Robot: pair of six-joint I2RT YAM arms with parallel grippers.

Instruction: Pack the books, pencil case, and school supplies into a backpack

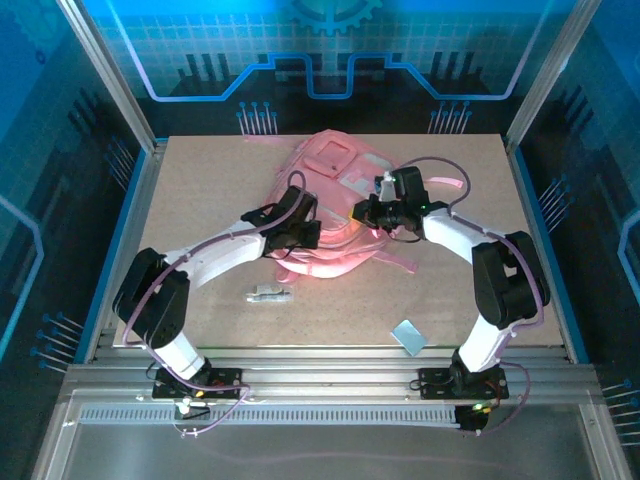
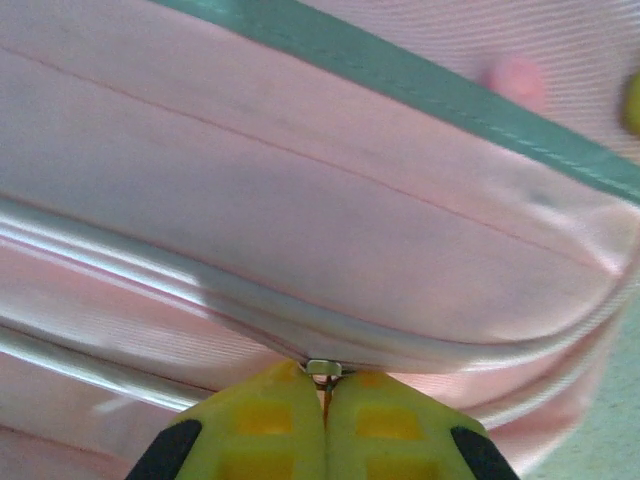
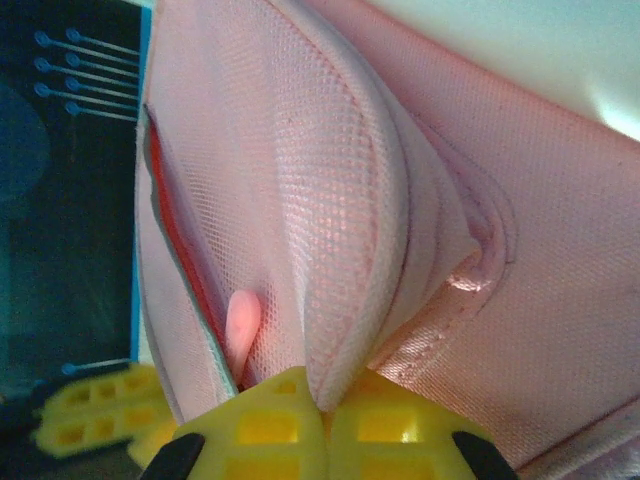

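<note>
The pink backpack (image 1: 335, 190) lies at the middle of the table. My left gripper (image 1: 300, 228) is at its left side, shut on the backpack's zipper pull (image 2: 324, 368), with the yellow fingertips (image 2: 270, 420) pressed together below the metal slider. My right gripper (image 1: 376, 212) is at the backpack's right side, shut on a fold of its mesh-lined edge (image 3: 345, 300) and holding it up. Of the school supplies, a white-silver stick (image 1: 270, 295) and a pale blue rectangle (image 1: 407, 336) lie on the table in front. The books and the pencil case are out of view.
Pink straps (image 1: 400, 265) trail from the backpack towards the near right. The left gripper's yellow fingers (image 3: 90, 412) appear low at the left of the right wrist view. The table (image 1: 200, 180) is walled by a metal frame and blue panels.
</note>
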